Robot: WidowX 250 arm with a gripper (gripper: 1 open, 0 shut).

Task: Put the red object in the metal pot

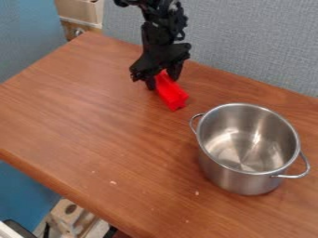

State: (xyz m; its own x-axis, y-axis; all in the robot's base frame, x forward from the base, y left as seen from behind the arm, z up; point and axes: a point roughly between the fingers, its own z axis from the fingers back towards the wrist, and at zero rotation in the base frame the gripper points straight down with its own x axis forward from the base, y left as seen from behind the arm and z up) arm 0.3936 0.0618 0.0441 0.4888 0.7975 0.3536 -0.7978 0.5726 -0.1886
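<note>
Cam high, angled down @ tabletop [106, 130]

Shiny smooth metal pot [248, 149] on a glossy brown wood table [93, 130]

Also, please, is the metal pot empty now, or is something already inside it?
Empty: the pot stands open at the top, and only its bare shiny inside shows.

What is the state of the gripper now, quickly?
Gripper: at the far end of the red block; whether it is closed on it cannot be told.
</note>
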